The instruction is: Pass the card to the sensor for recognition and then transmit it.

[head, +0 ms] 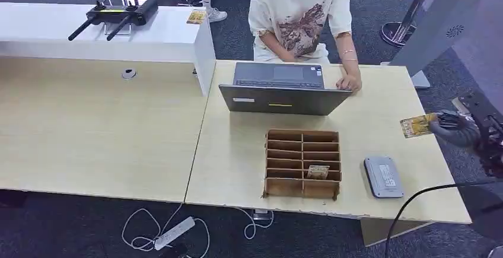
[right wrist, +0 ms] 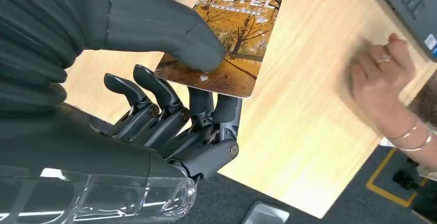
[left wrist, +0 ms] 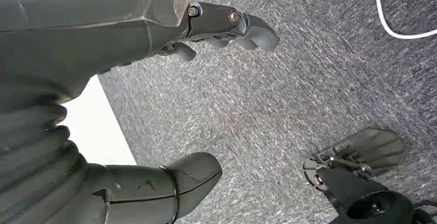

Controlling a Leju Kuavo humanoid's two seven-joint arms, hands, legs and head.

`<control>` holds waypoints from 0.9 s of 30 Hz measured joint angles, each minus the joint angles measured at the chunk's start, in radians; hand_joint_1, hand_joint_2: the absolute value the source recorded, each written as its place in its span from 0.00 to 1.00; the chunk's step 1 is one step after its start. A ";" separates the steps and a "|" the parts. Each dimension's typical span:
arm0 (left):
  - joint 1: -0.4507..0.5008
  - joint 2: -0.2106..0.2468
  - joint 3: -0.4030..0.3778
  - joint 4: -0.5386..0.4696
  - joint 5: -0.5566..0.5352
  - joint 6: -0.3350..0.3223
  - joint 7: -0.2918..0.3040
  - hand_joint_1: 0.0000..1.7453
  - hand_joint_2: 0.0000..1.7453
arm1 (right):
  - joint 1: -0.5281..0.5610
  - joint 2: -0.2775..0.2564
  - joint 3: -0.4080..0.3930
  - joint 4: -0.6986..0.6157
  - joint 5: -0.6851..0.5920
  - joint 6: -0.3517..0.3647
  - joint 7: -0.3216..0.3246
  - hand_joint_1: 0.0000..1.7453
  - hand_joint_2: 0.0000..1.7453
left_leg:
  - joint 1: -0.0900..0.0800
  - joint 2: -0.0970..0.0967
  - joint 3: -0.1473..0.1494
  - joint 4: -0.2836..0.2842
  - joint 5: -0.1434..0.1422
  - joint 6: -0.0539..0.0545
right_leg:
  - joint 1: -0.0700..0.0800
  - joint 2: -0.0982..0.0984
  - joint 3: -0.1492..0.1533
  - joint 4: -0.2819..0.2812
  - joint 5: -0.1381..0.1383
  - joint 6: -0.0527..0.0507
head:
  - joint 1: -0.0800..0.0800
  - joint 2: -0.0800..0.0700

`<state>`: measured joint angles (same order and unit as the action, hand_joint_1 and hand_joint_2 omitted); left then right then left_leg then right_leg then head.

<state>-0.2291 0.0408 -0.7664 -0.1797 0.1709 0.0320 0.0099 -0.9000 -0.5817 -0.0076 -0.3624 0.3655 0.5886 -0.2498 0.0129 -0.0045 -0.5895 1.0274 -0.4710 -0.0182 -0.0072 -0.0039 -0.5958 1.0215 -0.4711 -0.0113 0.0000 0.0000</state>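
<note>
**Card held above the desk's right end**

The right hand [right wrist: 170, 105] grips a hotel card [right wrist: 227, 38], thumb pressed on its printed face and the darker fingers [right wrist: 154, 92] underneath (the print shows autumn trees and the word HOTEL). In the head view the card [head: 417, 125] sits over the right end of the desk [head: 237, 151], just to the right of and beyond the grey sensor [head: 383, 176], which lies flat on the desk and apart from the card. The cardboard organiser [head: 302, 164] stands left of the sensor, with one small item in a lower compartment. Beyond the organiser an open laptop [head: 283, 89] faces a seated person [head: 299, 15], whose hand [right wrist: 381, 77] rests on the desk near the laptop's corner, well apart from the card.

The left hand [left wrist: 227, 28] hangs over grey carpet [left wrist: 288, 95], fingers loosely apart and holding nothing.
</note>
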 joint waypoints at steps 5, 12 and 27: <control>0.000 0.000 0.000 0.000 -0.014 -0.004 0.000 0.00 1.00 | 0.054 -0.029 0.000 -0.001 -0.038 0.003 -0.030 1.00 1.00 | 0.000 0.000 0.000 0.000 0.000 0.000 | 0.000 0.000 0.000 0.000 0.000 0.000 | -0.001 0.000; 0.000 0.000 0.001 0.000 -0.027 -0.011 0.004 0.00 1.00 | 0.129 -0.057 0.000 -0.019 -0.064 0.001 -0.038 1.00 1.00 | 0.000 0.000 0.000 0.000 -0.001 0.001 | 0.000 0.000 0.000 0.000 0.000 0.000 | 0.000 0.000; 0.001 0.000 0.013 -0.001 -0.046 -0.028 0.000 0.00 1.00 | 0.229 -0.067 0.000 -0.059 -0.077 -0.031 -0.055 1.00 1.00 | 0.000 0.000 -0.001 0.000 -0.001 0.001 | 0.000 0.000 0.000 0.000 0.000 0.000 | 0.000 0.000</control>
<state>-0.2286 0.0408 -0.7531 -0.1804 0.1251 0.0042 0.0099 -0.6713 -0.6489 -0.0072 -0.4215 0.2880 0.5573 -0.3048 0.0129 -0.0043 -0.5900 1.0272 -0.4718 -0.0176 -0.0072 -0.0039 -0.5958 1.0215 -0.4712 -0.0113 -0.0004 0.0000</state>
